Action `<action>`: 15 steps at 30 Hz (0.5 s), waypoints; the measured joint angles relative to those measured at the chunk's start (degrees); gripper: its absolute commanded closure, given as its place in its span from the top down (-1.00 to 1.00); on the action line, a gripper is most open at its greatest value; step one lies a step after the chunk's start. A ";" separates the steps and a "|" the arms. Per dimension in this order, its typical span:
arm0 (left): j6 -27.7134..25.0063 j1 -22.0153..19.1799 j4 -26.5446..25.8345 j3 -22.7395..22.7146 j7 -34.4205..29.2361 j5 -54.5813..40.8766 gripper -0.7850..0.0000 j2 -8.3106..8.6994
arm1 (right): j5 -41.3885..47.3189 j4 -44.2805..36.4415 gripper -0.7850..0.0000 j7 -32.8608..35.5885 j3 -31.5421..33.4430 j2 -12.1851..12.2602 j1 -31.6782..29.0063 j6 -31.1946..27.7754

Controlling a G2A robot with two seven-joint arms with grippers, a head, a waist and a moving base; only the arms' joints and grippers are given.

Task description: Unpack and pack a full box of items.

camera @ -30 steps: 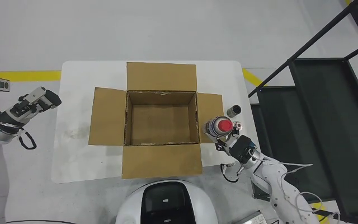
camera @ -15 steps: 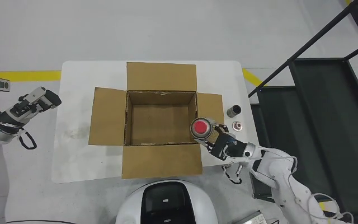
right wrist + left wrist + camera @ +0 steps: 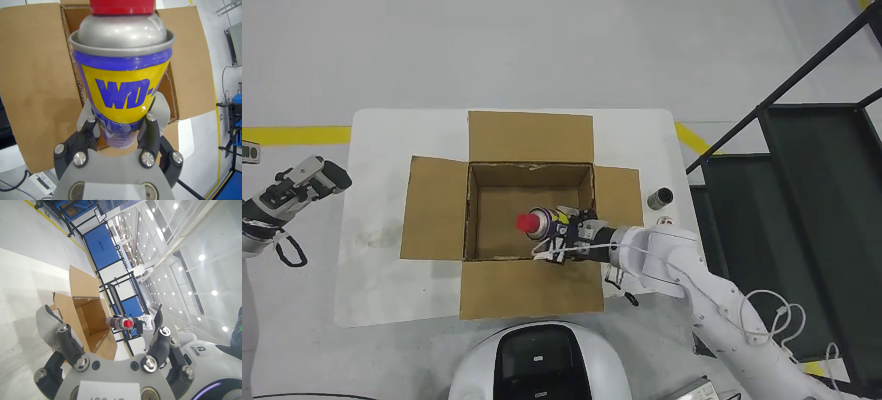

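While the right gripper point(image 3: 560, 236) clamps the lower body of a spray can point(image 3: 540, 227), the can hangs over the open cardboard box point(image 3: 432, 222), tipped far over so that its red cap point(image 3: 530, 220) points toward the middle of the box and away from the arm. Seen from the right wrist, the two grey fingers point(image 3: 160, 108) press on either side of the blue and yellow can point(image 3: 122, 79), with the box point(image 3: 37, 75) and its spread flaps beneath. From the left wrist the can point(image 3: 118, 322) looks to sit just above the rim of the box's right-hand wall, though whether any part dips below that rim is hard to judge. All four flaps are folded outward and flat, and the brown floor inside shows bare in the top view. The box stands near the centre of the white table point(image 3: 372, 290). A small dark cylinder point(image 3: 660, 197) stands upright on the table just beside the right flap. The left gripper point(image 3: 322, 178) hangs off the table's left edge, well apart from the box, its fingers point(image 3: 47, 321) spread wide with nothing between them
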 measured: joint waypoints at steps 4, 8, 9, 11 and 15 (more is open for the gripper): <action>0.00 0.00 0.00 0.00 0.00 0.00 1.00 0.00 | 0.32 0.10 -1.00 -0.09 0.00 -0.01 0.13 0.04; 0.00 0.00 0.00 0.00 0.00 0.00 1.00 0.00 | 0.27 0.09 -1.00 -0.10 0.00 -0.01 0.12 0.02; 0.00 0.00 0.00 0.00 0.00 0.00 1.00 0.00 | 0.28 0.09 -1.00 -0.10 0.00 -0.01 0.12 0.02; 0.00 0.00 0.00 0.00 0.00 0.00 1.00 0.00 | 0.29 0.09 -1.00 -0.10 0.00 -0.01 0.12 0.02; 0.00 0.00 0.00 0.00 0.00 0.00 1.00 0.00 | 0.32 0.13 -1.00 -0.14 0.01 -0.01 0.10 0.07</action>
